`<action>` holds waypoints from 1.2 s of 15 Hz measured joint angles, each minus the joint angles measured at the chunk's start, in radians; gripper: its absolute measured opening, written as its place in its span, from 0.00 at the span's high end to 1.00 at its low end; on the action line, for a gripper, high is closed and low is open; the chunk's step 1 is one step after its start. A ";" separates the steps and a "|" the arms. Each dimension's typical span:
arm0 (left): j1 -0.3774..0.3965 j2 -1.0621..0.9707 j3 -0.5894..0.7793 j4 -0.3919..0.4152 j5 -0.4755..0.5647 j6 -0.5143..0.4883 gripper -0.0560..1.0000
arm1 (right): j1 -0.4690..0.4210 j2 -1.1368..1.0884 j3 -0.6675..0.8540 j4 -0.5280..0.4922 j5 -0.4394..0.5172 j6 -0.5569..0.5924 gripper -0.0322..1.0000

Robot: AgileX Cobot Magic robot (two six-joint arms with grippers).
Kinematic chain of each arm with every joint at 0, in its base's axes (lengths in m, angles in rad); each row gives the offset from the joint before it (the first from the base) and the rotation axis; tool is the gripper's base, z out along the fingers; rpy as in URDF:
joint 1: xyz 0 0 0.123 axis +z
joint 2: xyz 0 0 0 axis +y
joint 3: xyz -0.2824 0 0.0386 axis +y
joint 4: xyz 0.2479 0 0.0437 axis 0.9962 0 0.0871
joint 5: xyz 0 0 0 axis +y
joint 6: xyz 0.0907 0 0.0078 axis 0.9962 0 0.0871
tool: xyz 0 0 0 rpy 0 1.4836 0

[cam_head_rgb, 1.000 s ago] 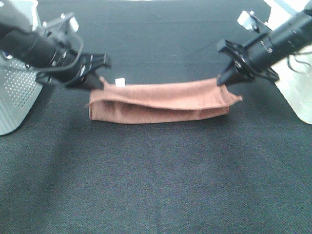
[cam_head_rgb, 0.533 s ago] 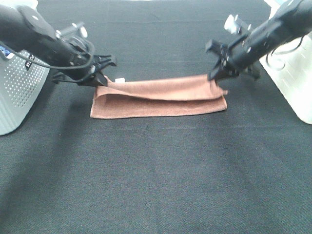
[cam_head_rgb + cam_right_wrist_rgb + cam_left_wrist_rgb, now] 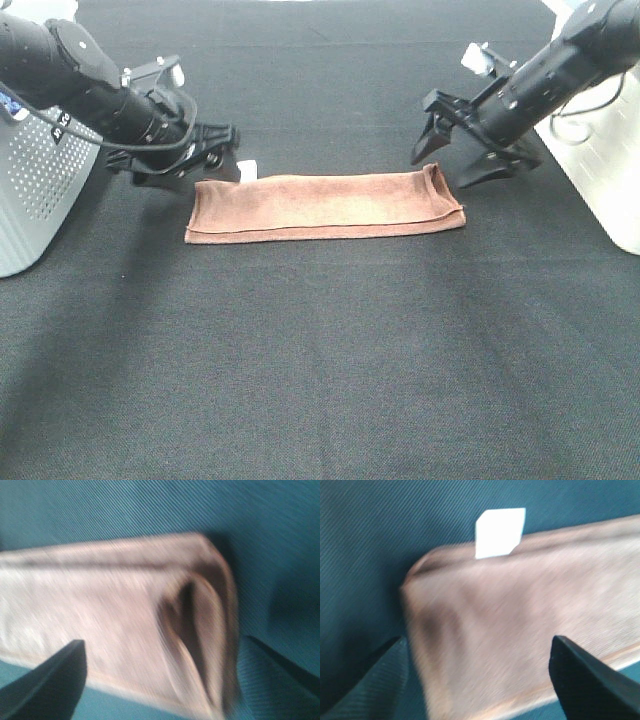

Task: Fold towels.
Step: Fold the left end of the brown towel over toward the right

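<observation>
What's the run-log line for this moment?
towel: folded strip, flat on table | left gripper: open, at tag end | right gripper: open, at other end | held: nothing

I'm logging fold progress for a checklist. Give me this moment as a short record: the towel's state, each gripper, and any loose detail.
towel: brown, folded into a long flat strip
surface: black table
tag: white, sticking out at the towel's far left corner
left gripper: open at the left end, holding nothing
right gripper: open at the right end, holding nothing
right end: layers gape slightly
</observation>
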 joint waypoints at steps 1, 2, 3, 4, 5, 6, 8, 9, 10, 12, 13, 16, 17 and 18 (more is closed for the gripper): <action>0.000 0.000 0.000 0.059 0.015 -0.074 0.24 | 0.000 -0.008 0.000 -0.033 0.015 0.021 0.21; 0.000 0.004 0.000 0.092 0.019 -0.129 0.24 | 0.000 -0.012 0.000 -0.056 0.028 0.034 0.20; 0.000 0.010 0.000 0.106 0.019 -0.164 0.24 | 0.000 -0.012 0.000 -0.068 0.038 0.038 0.20; 0.002 0.022 -0.001 0.107 0.018 -0.183 0.24 | 0.000 -0.012 0.000 -0.071 0.045 0.045 0.20; 0.002 0.035 -0.002 0.106 0.014 -0.188 0.24 | 0.000 -0.012 0.000 -0.072 0.046 0.049 0.20; 0.002 0.051 -0.005 0.100 0.013 -0.188 0.24 | 0.000 -0.012 0.000 -0.074 0.046 0.049 0.20; 0.002 0.084 -0.047 0.092 0.014 -0.188 0.24 | 0.000 -0.012 0.000 -0.077 0.040 0.049 0.20; 0.002 0.100 -0.071 0.079 0.019 -0.188 0.26 | 0.000 -0.012 0.000 -0.077 0.036 0.049 0.20; 0.002 0.115 -0.095 0.058 0.031 -0.187 0.29 | 0.000 -0.012 0.000 -0.077 0.029 0.049 0.20; 0.002 0.142 -0.134 0.001 0.067 -0.153 0.44 | 0.000 -0.012 0.000 -0.077 0.016 0.049 0.20; 0.002 0.149 -0.143 -0.025 0.083 -0.147 0.54 | 0.000 -0.012 0.000 -0.077 0.011 0.049 0.20; 0.002 0.160 -0.151 -0.036 0.105 -0.143 0.83 | 0.000 -0.012 0.000 -0.077 0.009 0.049 0.20; 0.002 0.161 -0.156 -0.030 0.118 -0.143 0.91 | 0.000 -0.012 0.000 -0.077 0.007 0.049 0.20; 0.002 0.161 -0.163 -0.010 0.132 -0.143 0.92 | 0.000 -0.012 0.000 -0.077 0.003 0.049 0.20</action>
